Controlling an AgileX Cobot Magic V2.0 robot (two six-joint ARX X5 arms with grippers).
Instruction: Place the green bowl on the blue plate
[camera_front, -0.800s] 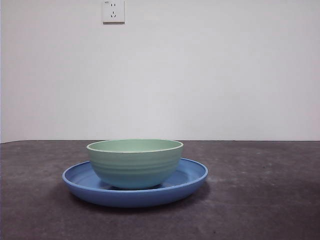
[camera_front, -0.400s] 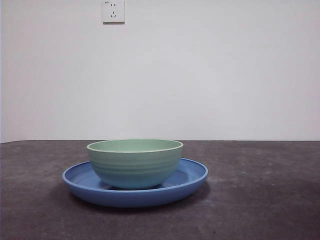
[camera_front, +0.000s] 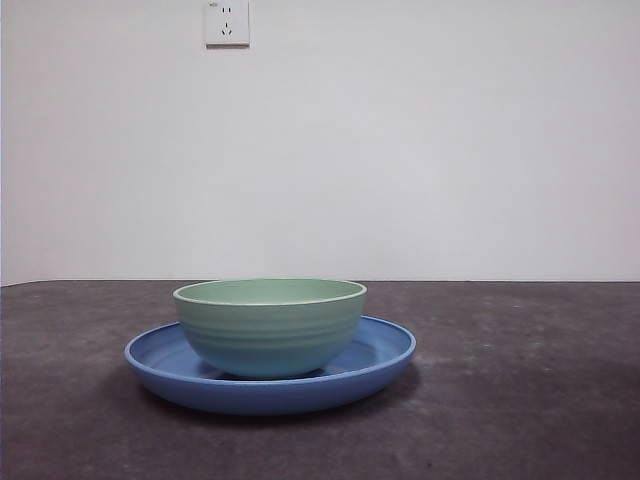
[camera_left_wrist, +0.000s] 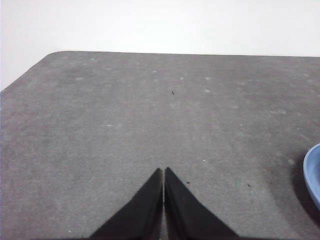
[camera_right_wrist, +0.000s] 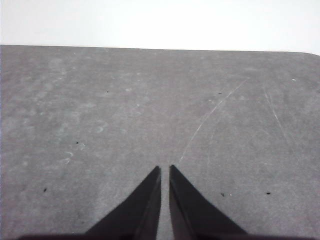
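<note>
The bowl sits upright in the plate, its base resting on the plate's floor near the centre. The plate lies flat on the dark table, left of the middle of the front view and fairly near. The bowl hides the middle of the plate and part of its far rim, and the inside of the bowl shows only as a thin band above its near lip. A white socket is on the wall above, cut off by the top edge.

Neither arm appears in the front view. The left gripper hangs over bare table with its jaws pressed together and nothing between them; only a sliver of the plate's rim enters its wrist view at the edge. The right gripper is also over bare table, empty, its jaws closed but for a hairline gap; neither bowl nor plate shows in its wrist view.
</note>
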